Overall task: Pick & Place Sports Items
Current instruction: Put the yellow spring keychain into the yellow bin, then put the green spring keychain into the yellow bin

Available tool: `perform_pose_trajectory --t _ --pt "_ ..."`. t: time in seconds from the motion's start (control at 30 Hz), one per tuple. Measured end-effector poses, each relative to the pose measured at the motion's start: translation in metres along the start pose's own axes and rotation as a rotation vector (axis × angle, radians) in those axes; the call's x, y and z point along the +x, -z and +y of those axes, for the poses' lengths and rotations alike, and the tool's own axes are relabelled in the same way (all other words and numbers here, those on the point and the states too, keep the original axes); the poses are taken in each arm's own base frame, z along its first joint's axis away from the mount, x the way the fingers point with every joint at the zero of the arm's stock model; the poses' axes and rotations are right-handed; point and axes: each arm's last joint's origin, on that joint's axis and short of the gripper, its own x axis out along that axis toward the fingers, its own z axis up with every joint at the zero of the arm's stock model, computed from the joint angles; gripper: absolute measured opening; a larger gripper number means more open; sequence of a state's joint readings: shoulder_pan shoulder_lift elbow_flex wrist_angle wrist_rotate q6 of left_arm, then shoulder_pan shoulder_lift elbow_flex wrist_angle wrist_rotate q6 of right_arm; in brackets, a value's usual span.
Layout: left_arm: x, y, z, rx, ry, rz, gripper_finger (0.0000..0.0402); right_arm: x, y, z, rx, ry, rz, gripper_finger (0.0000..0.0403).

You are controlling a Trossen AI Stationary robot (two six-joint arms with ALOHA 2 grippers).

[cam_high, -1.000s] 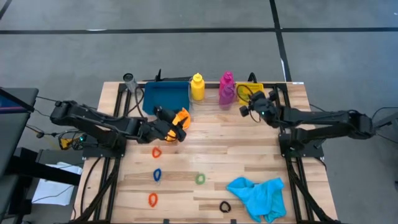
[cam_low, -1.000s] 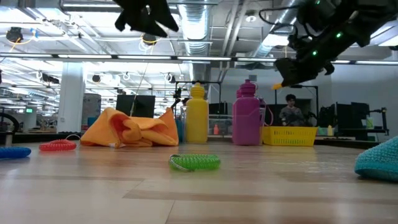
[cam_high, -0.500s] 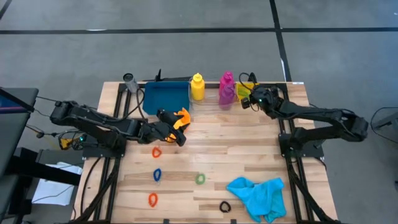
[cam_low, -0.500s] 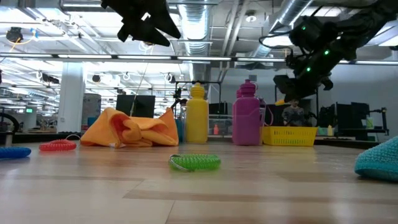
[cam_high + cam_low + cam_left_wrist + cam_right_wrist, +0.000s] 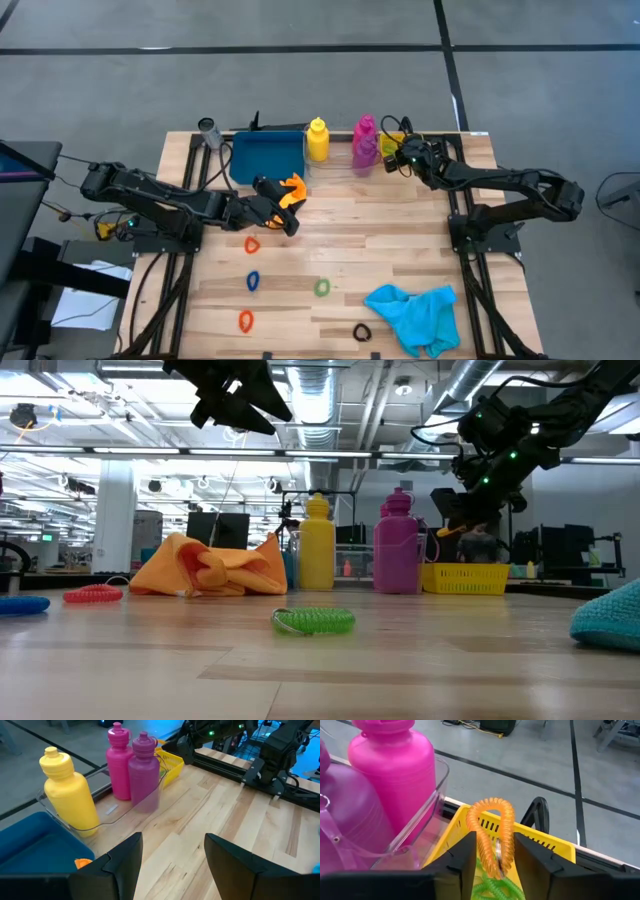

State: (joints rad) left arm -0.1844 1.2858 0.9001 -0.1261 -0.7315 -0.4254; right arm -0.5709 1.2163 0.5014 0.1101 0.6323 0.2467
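Right wrist view: right pincer (image 5: 492,851) releases a coiled, springy orange ring (image 5: 493,837); left pincer (image 5: 172,857) released.

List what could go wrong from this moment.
1. The right hand has an orange coil ring between its fingers over the yellow bin; the springy ring might snag on a finger or bounce off the rim.
2. The right hand is close to the magenta bottle and could bump it.
3. The open left hand hangs above the orange cloth and might snag it.
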Motion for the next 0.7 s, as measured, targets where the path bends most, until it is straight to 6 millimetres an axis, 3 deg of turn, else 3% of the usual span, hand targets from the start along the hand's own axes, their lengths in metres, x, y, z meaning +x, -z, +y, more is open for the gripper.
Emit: perform_pose_trajectory --t 0.4,0.7 --pt "-0.0001 0.0000 0.0000 0.000 0.003 0.001 0.0209 0.0000 -0.0003 -0.0001 0.004 0.004 -0.004 0.0193" --pt "0.0000 -0.0001 0.0000 0.001 0.002 0.000 0.0209 -0.0009 -0.0050 0.0009 0.050 0.029 -0.054 0.0201"
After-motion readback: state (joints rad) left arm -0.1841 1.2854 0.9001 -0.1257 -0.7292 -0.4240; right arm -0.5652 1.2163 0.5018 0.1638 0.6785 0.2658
